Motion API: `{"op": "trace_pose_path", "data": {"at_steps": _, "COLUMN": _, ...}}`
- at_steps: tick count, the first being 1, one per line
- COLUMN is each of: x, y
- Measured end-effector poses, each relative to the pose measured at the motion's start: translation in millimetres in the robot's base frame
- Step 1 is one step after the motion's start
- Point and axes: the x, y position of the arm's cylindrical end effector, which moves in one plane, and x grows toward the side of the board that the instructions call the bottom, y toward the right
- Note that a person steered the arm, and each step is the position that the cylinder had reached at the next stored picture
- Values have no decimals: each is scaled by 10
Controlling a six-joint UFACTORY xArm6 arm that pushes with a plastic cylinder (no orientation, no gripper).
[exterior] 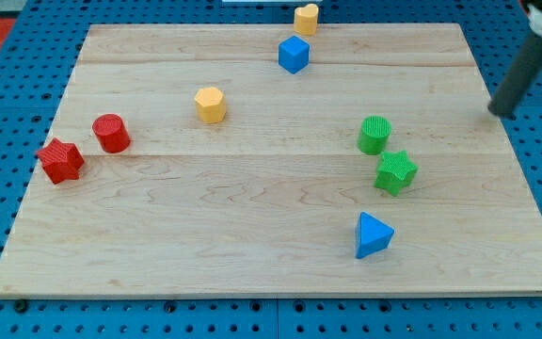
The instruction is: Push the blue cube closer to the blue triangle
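moving my tip (498,113) beyond blocks

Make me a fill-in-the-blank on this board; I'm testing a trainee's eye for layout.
1. The blue cube sits just below a ___ block.
2. The blue triangle lies below the green ___.
3. My tip is at the view's ___ edge, touching no block.

Missing words: yellow; star; right
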Motion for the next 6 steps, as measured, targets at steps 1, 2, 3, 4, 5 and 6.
{"op": "trace_pose_path", "data": {"at_steps": 1, "x": -958, "y": -342}}
{"op": "trace_pose_path", "data": {"at_steps": 2, "x": -1444, "y": -912}}
{"op": "trace_pose_path", "data": {"at_steps": 3, "x": -1442, "y": -1788}}
{"op": "trace_pose_path", "data": {"at_steps": 4, "x": -1095, "y": -2519}}
{"op": "trace_pose_path", "data": {"at_steps": 5, "x": -562, "y": -2761}}
{"op": "trace_pose_path", "data": {"at_steps": 6, "x": -147, "y": -2884}}
